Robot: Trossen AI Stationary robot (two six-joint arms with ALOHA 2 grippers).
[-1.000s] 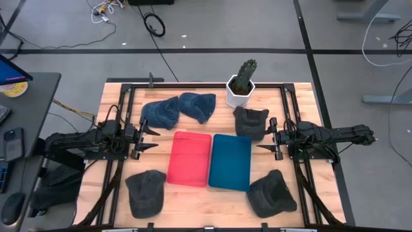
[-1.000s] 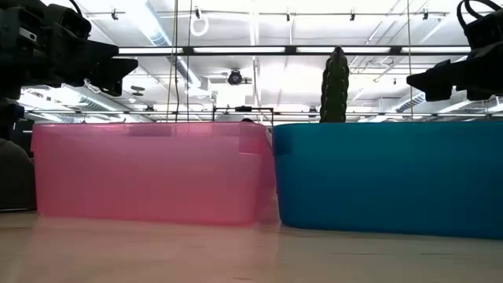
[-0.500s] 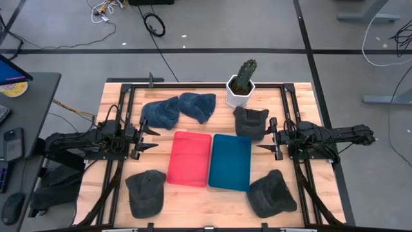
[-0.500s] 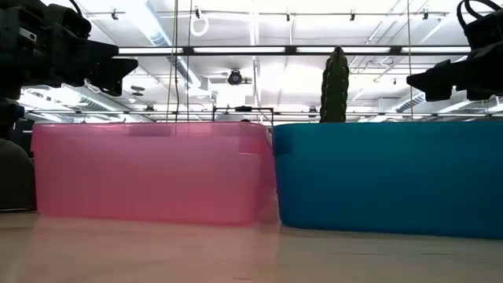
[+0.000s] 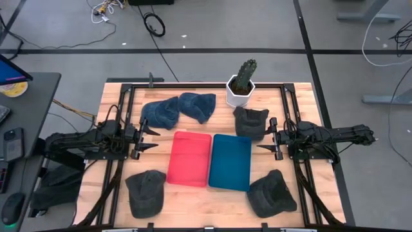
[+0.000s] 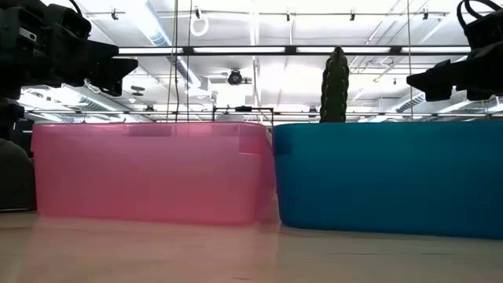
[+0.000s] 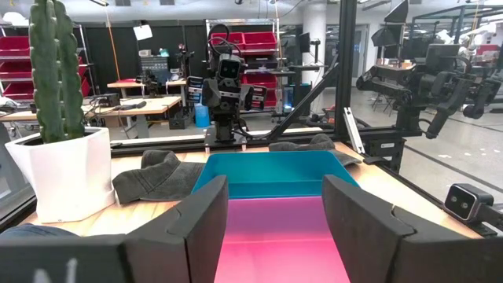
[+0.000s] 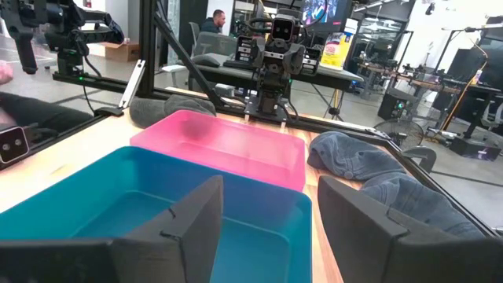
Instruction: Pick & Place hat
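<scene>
Both grippers' fingers (image 5: 147,138) (image 5: 265,138) gape empty, hats (image 5: 145,193) lying apart around the bins (image 5: 190,158).

A robotics lab in an open industrial hall. The wooden surface (image 5: 206,200) stands on a grey concrete floor (image 5: 64,26) marked with dark tape lines and strewn with loose cables (image 5: 153,24). Overhead, bare ceiling beams and strip lights (image 6: 251,51) run across the room. Beyond the surface are workbenches (image 7: 134,106), red storage bins (image 7: 259,63) on shelving, black metal framing (image 7: 346,71) and other robot arms (image 7: 428,86). A desk with a monitor (image 5: 11,71) sits alongside, and a person (image 8: 216,22) is far back among screens.
</scene>
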